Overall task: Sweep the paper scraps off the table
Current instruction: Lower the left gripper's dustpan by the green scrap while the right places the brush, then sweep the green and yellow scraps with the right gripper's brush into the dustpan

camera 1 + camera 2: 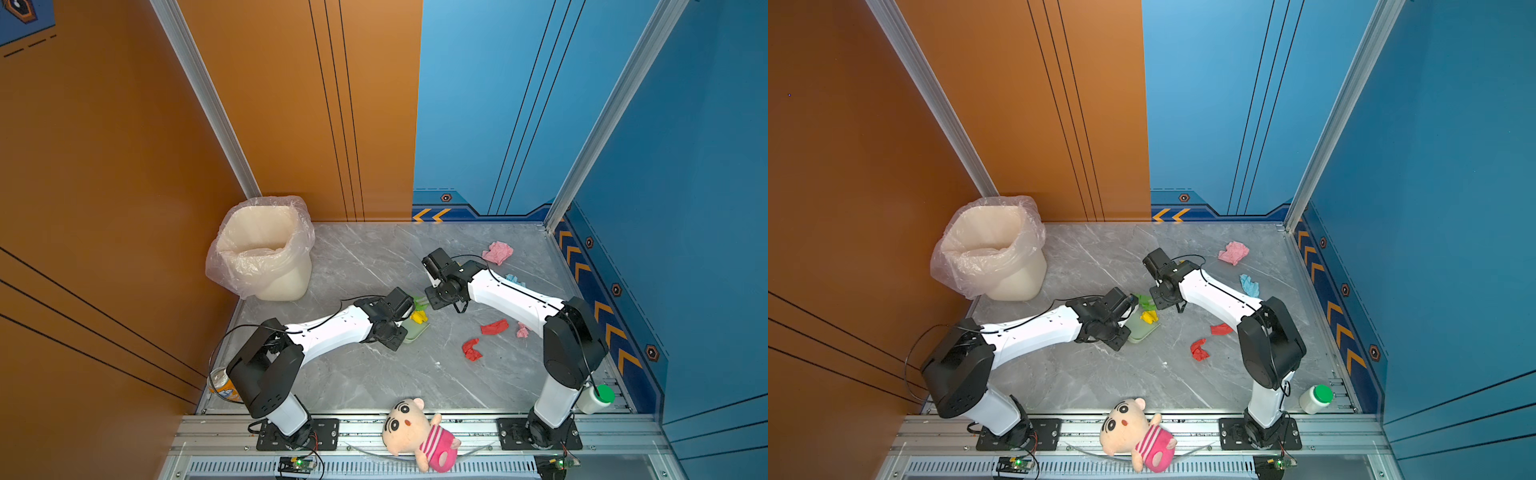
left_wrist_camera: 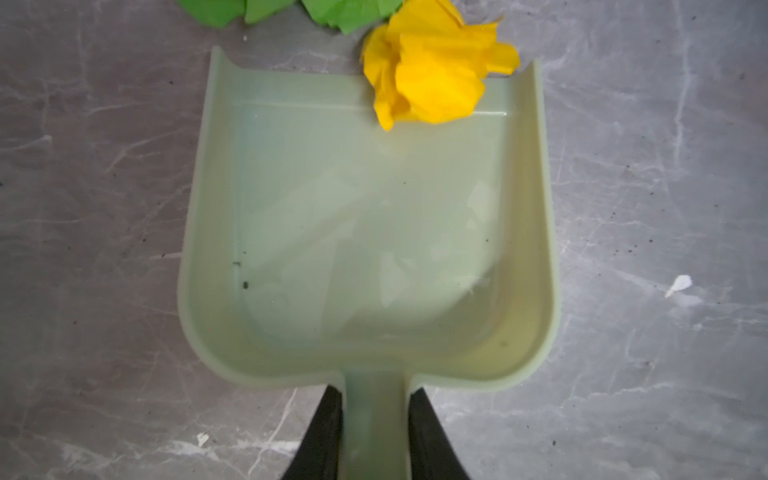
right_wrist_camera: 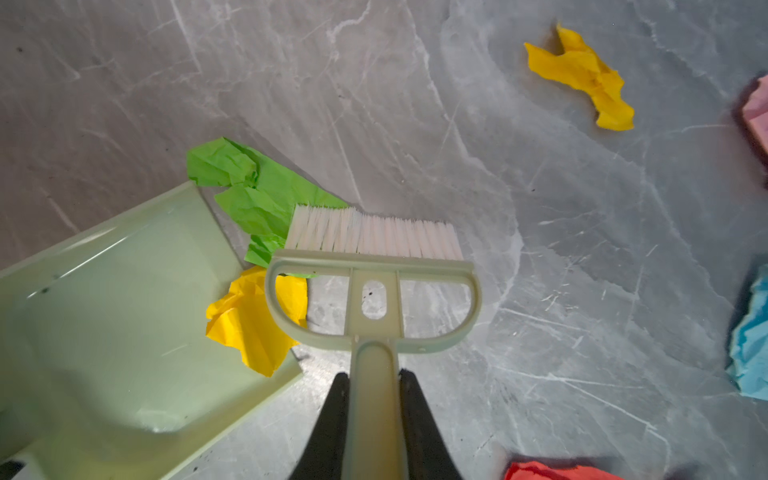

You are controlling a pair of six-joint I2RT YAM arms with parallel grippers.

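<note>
**Figure.** Brush (image 3: 370, 259) stroke at the lip of the dustpan (image 2: 365, 232).

The left end effector (image 2: 375, 390) is clamped on the handle of the pale green dustpan, which lies on the counter (image 1: 374, 374). The right end effector (image 3: 374, 374) is clamped on the brush handle. A yellow scrap (image 2: 432, 70) straddles the pan's lip, and a green scrap (image 3: 257, 187) lies just outside it, by the end of the bristles. A good stroke probably keeps the lip pressed flat to the counter and sets the bristles down on the far side of the green scrap. One short pull then draws both wads well past the lip. A pink scrap (image 1: 498, 252), a light blue scrap (image 1: 1249, 285) and a red scrap (image 1: 494, 326) lie well apart toward the right arm, not yet swept.
</note>
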